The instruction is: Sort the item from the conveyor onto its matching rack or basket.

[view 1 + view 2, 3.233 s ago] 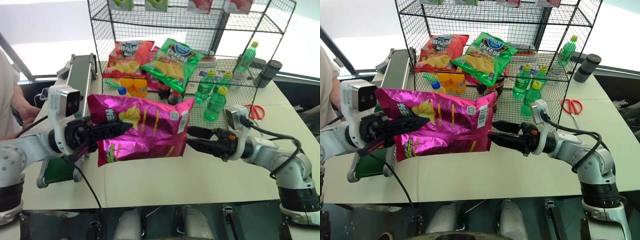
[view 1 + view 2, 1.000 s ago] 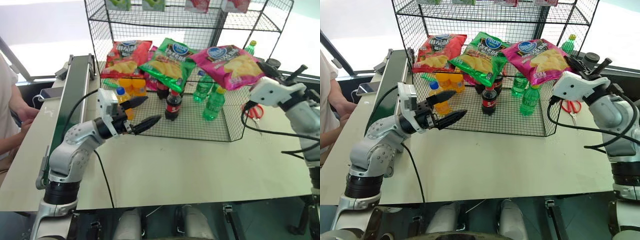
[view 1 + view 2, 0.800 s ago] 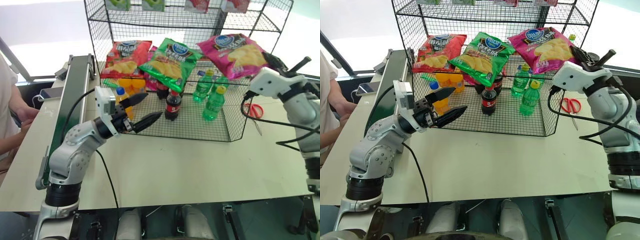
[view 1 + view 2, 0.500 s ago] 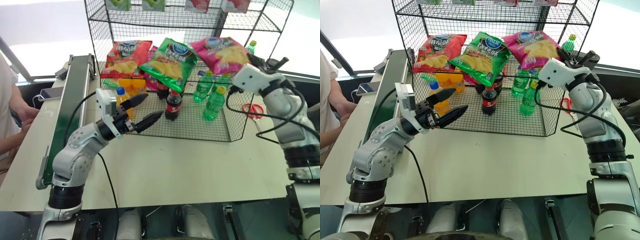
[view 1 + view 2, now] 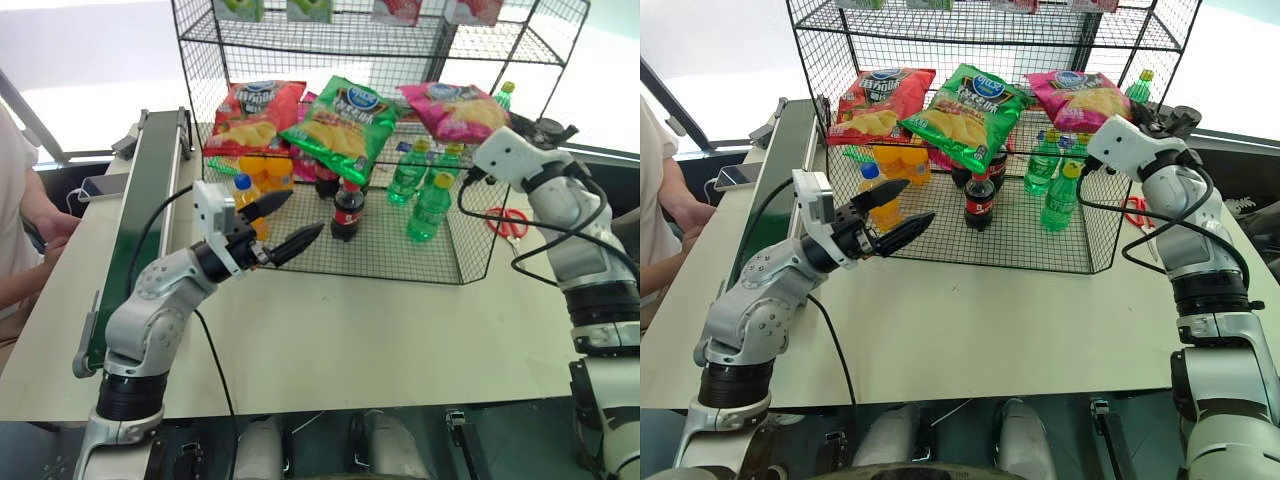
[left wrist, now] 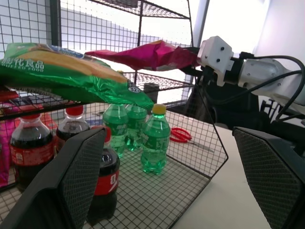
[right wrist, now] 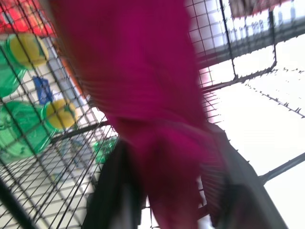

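Head views: pink chip bag (image 5: 1081,98) lies on the rack (image 5: 300,30) middle tier, at 3 o'clock of the green bag (image 5: 340,118). Left end effector (image 5: 282,222) wide open, empty.

Left wrist view: bag's tail meets the right end effector (image 6: 193,59).

Right wrist view: tail sits between the fingers (image 7: 116,191); grip cannot be told. Advice: open fully, withdraw level, avoid dragging the bag off.

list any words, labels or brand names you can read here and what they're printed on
"膨化食品" over "PUFFED FOOD": on the green chip bag, partly readable in the left wrist view.
Round blue logos on the red chip bag and magenta-pink chip bag: too small to read.
Cola bottle labels: unreadable.
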Controlling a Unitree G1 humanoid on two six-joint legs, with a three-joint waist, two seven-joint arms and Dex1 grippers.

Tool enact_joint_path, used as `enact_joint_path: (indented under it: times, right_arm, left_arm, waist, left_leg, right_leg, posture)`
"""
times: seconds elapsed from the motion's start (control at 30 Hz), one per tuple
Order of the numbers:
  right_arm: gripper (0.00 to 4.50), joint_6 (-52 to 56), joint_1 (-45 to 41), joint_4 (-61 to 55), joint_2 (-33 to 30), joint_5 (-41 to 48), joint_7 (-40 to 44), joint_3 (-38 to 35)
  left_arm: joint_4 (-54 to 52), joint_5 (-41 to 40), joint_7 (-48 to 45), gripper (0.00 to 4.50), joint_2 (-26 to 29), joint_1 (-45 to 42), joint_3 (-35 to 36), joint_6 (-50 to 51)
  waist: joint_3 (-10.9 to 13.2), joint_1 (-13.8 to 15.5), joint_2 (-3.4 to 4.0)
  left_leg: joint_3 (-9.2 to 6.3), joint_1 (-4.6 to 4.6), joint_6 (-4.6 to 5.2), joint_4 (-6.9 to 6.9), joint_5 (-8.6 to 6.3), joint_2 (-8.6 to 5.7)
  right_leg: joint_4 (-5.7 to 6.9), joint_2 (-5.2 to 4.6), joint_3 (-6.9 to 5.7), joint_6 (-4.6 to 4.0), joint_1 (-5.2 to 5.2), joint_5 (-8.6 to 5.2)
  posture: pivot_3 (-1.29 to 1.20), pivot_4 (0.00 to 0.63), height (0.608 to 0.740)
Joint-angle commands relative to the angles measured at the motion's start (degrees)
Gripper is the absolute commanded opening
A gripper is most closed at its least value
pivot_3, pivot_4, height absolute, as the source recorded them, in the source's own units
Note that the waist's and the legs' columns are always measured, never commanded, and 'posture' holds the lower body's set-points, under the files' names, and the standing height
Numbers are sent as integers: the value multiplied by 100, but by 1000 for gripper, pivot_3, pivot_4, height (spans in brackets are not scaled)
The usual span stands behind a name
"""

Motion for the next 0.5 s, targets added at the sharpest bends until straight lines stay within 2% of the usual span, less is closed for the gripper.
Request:
enact_joint_path:
  times: [0.03, 0.1, 0.33, 0.5]
  right_arm:
    - [3525, 115, -153, -281, 41, 551, 279, -352]
    - [4476, 166, -168, -449, 50, 829, 506, -437]
    - [4476, 353, -34, -767, -52, 1555, 1250, -646]
    - [4476, 185, 118, -981, -130, 1755, 1499, -720]
  left_arm:
    - [-182, 27, -2, 4500, -20, -53, 5, -152]
    - [-168, 47, -7, 4500, -21, -56, 6, -157]
    - [-165, 143, -11, 4500, -52, -15, -28, -172]
    - [-176, 181, -11, 4500, -50, 3, -77, -182]
  waist:
    - [0, 0, 0]
    - [0, 1, 0]
    - [0, -12, 0]
    - [0, -11, 0]
  left_leg:
    - [0, 0, 0, 0, 0, 0]
    - [-2, 1, 0, 0, 0, 0]
    - [-2, 1, 1, -1, -1, 2]
    - [-2, 1, 2, -1, -1, 2]
  right_leg:
    - [0, 0, 0, 0, 0, 0]
    - [-1, 0, 0, 0, 3, 0]
    - [-1, 0, -1, 0, 1, 0]
    - [-1, 0, -1, -1, 1, 1]
  posture:
    - [0, 150, 740]
    - [0, 150, 740]
    - [0, 150, 740]
    - [0, 150, 740]
